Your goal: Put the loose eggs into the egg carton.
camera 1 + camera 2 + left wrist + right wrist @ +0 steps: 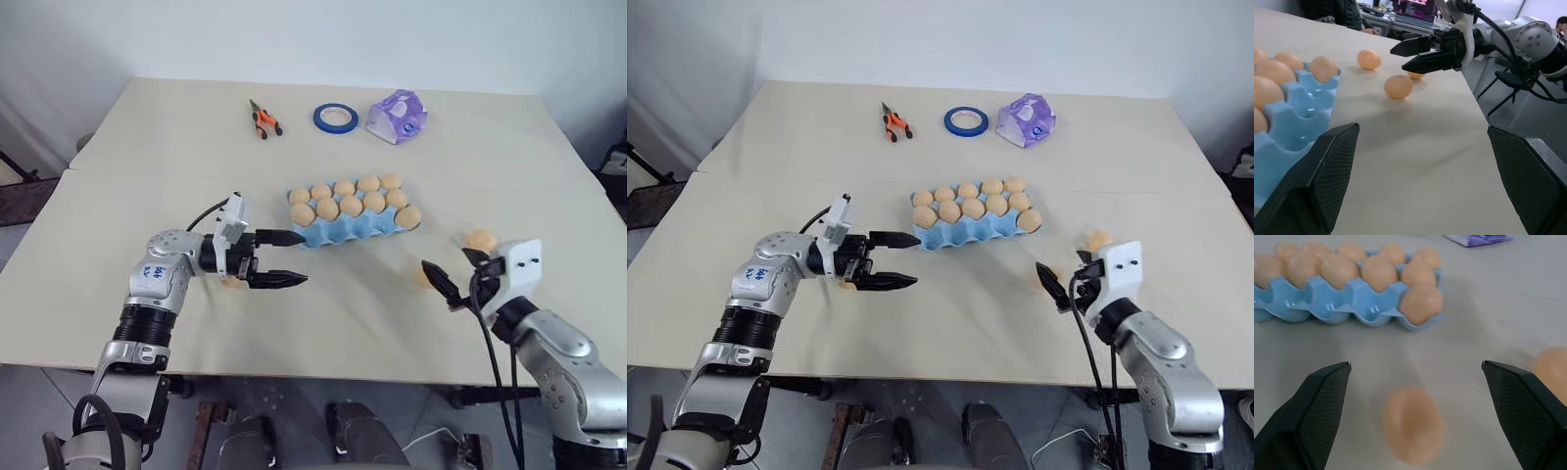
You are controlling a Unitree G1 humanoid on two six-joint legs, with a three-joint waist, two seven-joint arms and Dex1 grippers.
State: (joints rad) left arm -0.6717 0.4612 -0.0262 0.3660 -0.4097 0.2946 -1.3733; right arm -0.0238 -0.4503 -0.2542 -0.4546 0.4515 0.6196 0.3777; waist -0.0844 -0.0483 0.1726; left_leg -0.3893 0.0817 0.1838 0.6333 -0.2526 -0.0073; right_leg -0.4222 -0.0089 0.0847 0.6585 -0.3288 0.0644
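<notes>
The light blue egg carton lies mid-table with several tan eggs in its back rows and one at the right end of the front row. My left gripper hovers open just left of the carton, pointing toward it; a loose egg peeks out beneath it. My right gripper is open near the table's front right. One loose egg lies just beyond its fingers, roughly on the line between them, and another rests to the right. In the left wrist view, the right gripper hangs over the loose eggs.
Orange-handled pliers, a blue tape roll and a purple tissue pack lie along the far side of the table. The table's front edge runs just below both grippers. A seated person shows beyond the table.
</notes>
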